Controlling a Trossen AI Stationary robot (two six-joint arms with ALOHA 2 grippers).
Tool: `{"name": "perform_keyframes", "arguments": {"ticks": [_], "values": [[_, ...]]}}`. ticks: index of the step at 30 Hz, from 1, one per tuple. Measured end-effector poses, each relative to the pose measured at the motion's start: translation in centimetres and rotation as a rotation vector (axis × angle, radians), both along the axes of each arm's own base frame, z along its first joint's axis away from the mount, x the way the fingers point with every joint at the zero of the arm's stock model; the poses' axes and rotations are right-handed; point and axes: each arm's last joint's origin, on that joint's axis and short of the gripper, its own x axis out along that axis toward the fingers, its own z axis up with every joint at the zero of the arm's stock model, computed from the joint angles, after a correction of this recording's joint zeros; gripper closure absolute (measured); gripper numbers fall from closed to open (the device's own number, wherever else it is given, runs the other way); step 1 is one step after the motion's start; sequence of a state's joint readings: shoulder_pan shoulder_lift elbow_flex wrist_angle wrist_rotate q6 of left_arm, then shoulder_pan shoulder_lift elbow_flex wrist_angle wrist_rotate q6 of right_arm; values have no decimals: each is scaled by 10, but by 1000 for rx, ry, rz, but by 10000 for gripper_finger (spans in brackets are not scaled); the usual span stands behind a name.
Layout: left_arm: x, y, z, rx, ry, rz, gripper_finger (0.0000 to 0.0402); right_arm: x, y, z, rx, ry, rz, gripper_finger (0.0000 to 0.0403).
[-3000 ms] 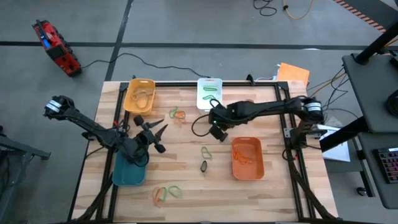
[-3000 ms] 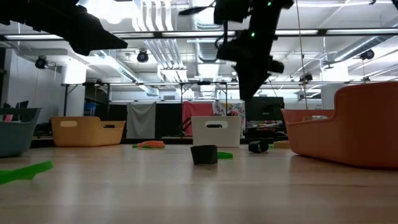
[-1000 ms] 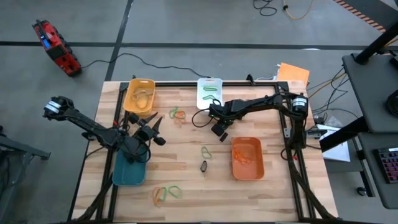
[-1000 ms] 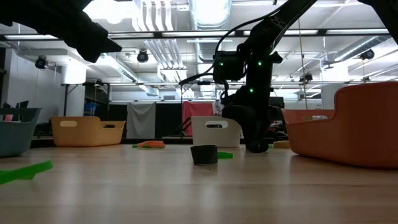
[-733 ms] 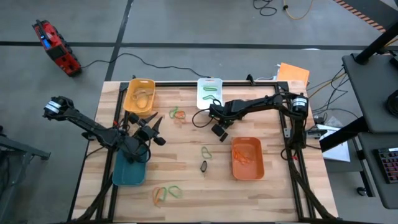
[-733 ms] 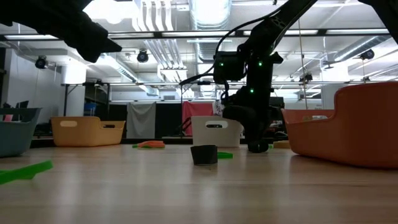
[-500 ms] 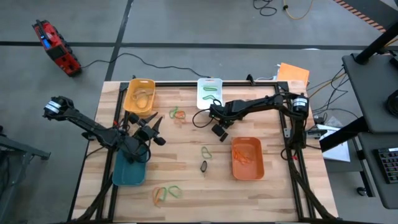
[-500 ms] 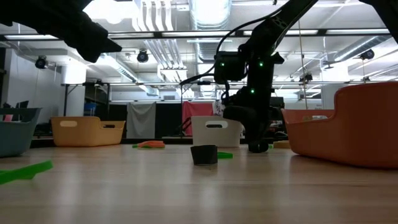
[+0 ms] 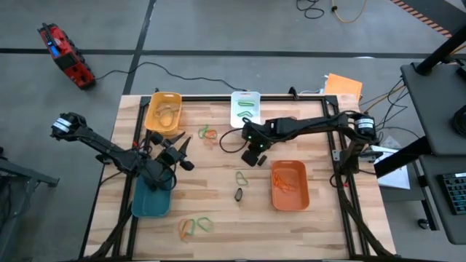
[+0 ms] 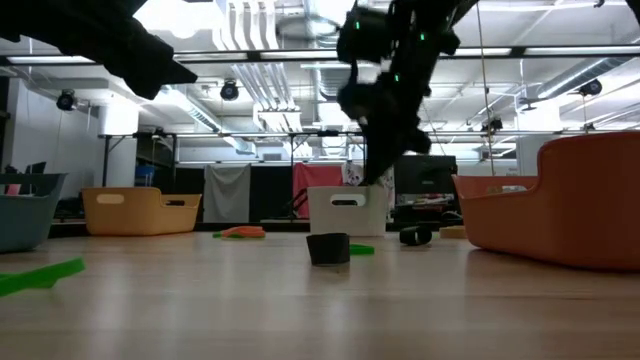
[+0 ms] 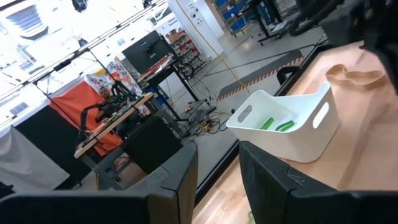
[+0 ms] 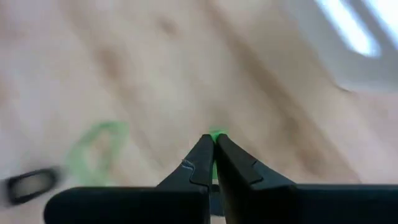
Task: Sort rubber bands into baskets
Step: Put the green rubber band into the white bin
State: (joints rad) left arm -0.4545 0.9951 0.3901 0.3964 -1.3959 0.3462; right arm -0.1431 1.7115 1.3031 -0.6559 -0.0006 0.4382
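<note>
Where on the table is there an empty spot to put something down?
The bare wood along the near edge right of the orange and green band pile, below the orange basket, is free. So is the strip between the yellow basket and white basket, above two loose bands. The middle is crowded: both arms, a green band and a black band.

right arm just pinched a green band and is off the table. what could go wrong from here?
1. The right gripper is shut on a green rubber band with only a sliver showing at the tips; a thin pinch like that could slip out on the way to the white basket.
2. The left gripper hovers open near the teal basket; paths could cross if both arms go for the loose bands mid-table.
</note>
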Motion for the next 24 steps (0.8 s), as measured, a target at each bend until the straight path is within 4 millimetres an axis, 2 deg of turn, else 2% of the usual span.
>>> {"name": "perform_keyframes", "arguments": {"ticks": [5, 11, 18, 24], "values": [[0, 0, 0, 0, 1, 0, 299, 18, 13, 23, -30, -164, 126, 394], [0, 0, 0, 1, 2, 0, 299, 35, 3, 53, -172, -333, 170, 394], [0, 0, 0, 11, 16, -1, 299, 34, -35, 76, -450, -313, 28, 394], [0, 0, 0, 22, 30, -2, 299, 20, -84, 77, -492, -276, -102, 394]]}}
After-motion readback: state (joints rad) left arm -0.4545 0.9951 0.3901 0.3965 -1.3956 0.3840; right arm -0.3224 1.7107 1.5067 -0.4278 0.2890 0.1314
